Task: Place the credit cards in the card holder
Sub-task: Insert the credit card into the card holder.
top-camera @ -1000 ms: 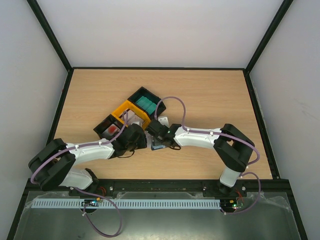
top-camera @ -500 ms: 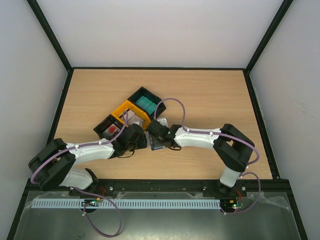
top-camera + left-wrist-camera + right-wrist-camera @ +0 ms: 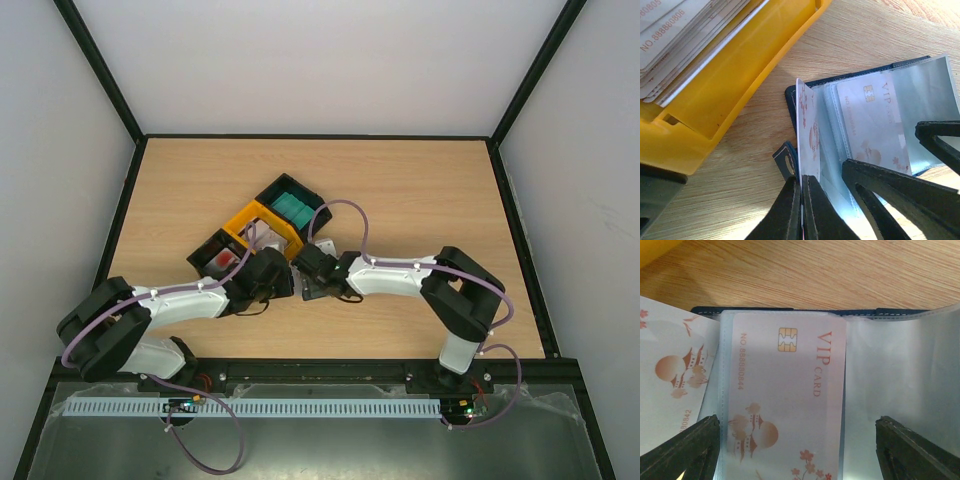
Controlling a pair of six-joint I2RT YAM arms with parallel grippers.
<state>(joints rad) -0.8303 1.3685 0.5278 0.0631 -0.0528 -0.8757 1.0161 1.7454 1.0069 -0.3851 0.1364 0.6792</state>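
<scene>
Credit cards point(image 3: 670, 40), thin whitish plastic rectangles with red print, mostly sit stacked in the yellow plastic tray point(image 3: 740, 80) up and to the left of the left gripper point(image 3: 801, 210), so most of the job seems to remain. That gripper has its two black fingers pressed together on one of them, the held card point(image 3: 807, 130). It stands on edge ahead of the fingertips, at the left margin of the small navy-blue folding card holder point(image 3: 789, 97). It looks poised at the mouth of a clear sleeve rather than seated, though the wrist view does not settle that. Just to its right, a VIP card point(image 3: 785, 390) with a gold chip already lies flat inside a transparent sleeve of the open holder, so at least one is done. The right gripper point(image 3: 800, 452) is spread wide with the sleeved card between its fingers. Whether those fingers press the holder down cannot be told. Against the overhead picture from a second ago, the right gripper has edged slightly towards the left one and hides more of the holder, while the left arm looks unmoved.
</scene>
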